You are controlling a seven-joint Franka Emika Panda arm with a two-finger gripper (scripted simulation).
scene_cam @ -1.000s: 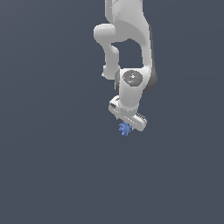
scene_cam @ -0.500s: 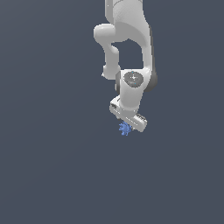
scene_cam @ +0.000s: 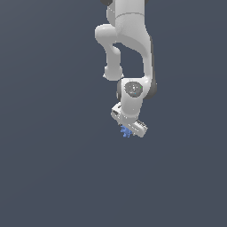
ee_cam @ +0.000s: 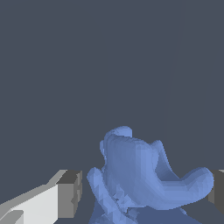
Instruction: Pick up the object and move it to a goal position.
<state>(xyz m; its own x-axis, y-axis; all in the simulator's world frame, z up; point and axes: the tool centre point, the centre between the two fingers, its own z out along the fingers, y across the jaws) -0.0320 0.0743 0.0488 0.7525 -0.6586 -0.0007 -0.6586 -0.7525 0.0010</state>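
— How many things were in the scene?

— One white arm [scene_cam: 128,53], one gripper [scene_cam: 128,128], and one blue object [scene_cam: 126,131]. In the exterior view the object sat right under the gripper.

— Was the gripper clamped on it?

— In the wrist view the object [ee_cam: 140,179] lay between two fingers [ee_cam: 69,192], one on each side. One tip looked just beside it; actual contact could not be told.
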